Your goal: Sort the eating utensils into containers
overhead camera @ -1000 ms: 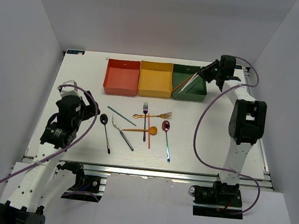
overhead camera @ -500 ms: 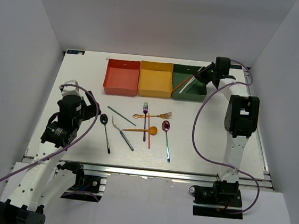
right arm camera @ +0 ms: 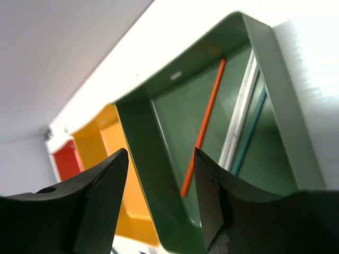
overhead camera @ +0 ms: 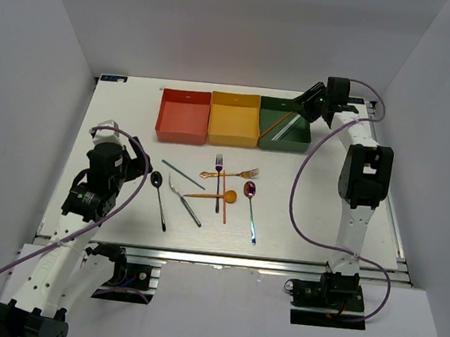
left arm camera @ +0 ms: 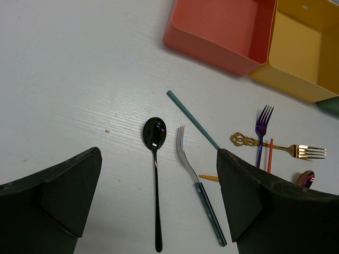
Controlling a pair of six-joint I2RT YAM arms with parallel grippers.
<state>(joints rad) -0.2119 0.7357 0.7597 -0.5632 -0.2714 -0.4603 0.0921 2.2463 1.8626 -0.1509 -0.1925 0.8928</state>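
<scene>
Three containers stand in a row at the back: red-orange (overhead camera: 183,116), yellow (overhead camera: 234,120) and dark green (overhead camera: 284,125). In the green one (right arm camera: 175,121) lie an orange chopstick (right arm camera: 204,124), two silver ones (right arm camera: 241,111) and a teal one (right arm camera: 249,132). My right gripper (overhead camera: 308,103) (right arm camera: 160,159) hangs open over that box's far right corner, holding nothing. Mid-table lie a black spoon (left arm camera: 154,164), a teal-handled silver fork (left arm camera: 193,180), a teal chopstick (left arm camera: 192,119), a gold fork (overhead camera: 230,173), a purple fork (overhead camera: 218,180), an orange spoon (overhead camera: 214,195) and a purple spoon (overhead camera: 251,207). My left gripper (overhead camera: 133,159) (left arm camera: 159,153) is wide open above the black spoon.
An orange chopstick (overhead camera: 225,202) lies crossed under the gold fork and orange spoon. The red and yellow boxes show nothing inside. The right arm's purple cable (overhead camera: 299,192) loops over the table's right side. White walls close in the table on three sides.
My right gripper has opened over the green box, and the chopsticks now rest in it. The left arm and the utensils on the table have not moved.
</scene>
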